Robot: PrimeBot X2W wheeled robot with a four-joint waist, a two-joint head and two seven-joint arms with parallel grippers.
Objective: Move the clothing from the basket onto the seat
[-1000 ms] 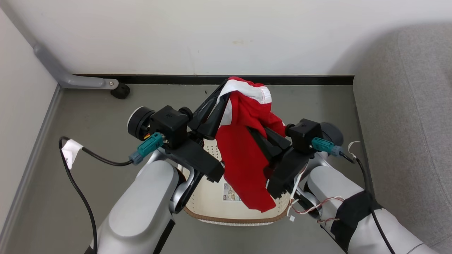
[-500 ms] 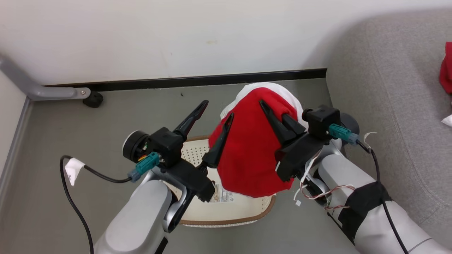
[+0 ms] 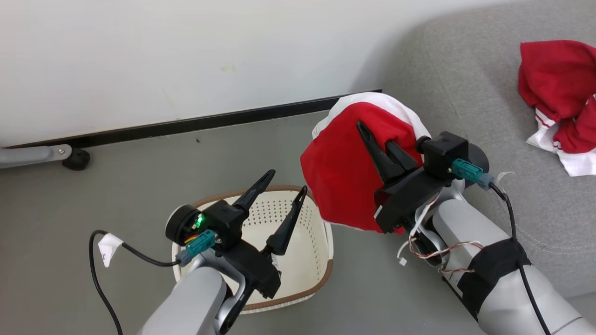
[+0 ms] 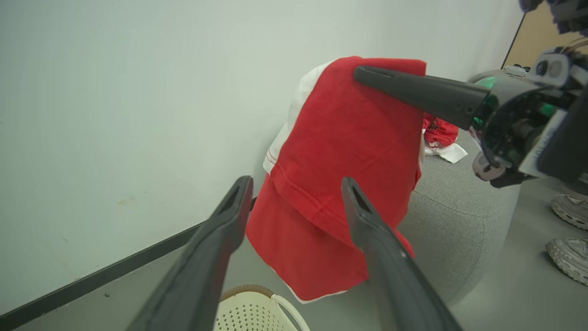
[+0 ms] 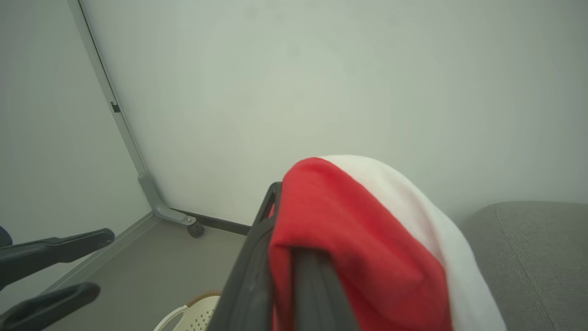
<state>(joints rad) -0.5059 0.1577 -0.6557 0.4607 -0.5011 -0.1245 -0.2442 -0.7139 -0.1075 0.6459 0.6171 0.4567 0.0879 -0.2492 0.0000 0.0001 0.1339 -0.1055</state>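
A red garment with white trim (image 3: 342,179) is draped over my right gripper (image 3: 375,137), which is shut on it and holds it in the air between the basket and the seat. The same clothing (image 4: 349,138) hangs just beyond my left gripper (image 4: 296,184), apart from its open fingers. My left gripper (image 3: 287,182) stands open and holding nothing above the cream basket (image 3: 309,242), whose visible inside is bare. More red and white clothing (image 3: 558,88) lies crumpled on the grey seat (image 3: 456,93) at the right. In the right wrist view the fabric (image 5: 367,248) covers my right gripper (image 5: 282,220).
A white wall with a black skirting strip (image 3: 209,122) runs behind the basket. A grey frame leg on a black caster (image 3: 77,159) stands at the far left on the floor. A person's pale shoes (image 4: 569,230) stand beyond the seat.
My left gripper has opened, let go of the garment and dropped toward the basket. My right gripper has carried the garment right, toward the seat. The camera has turned right.
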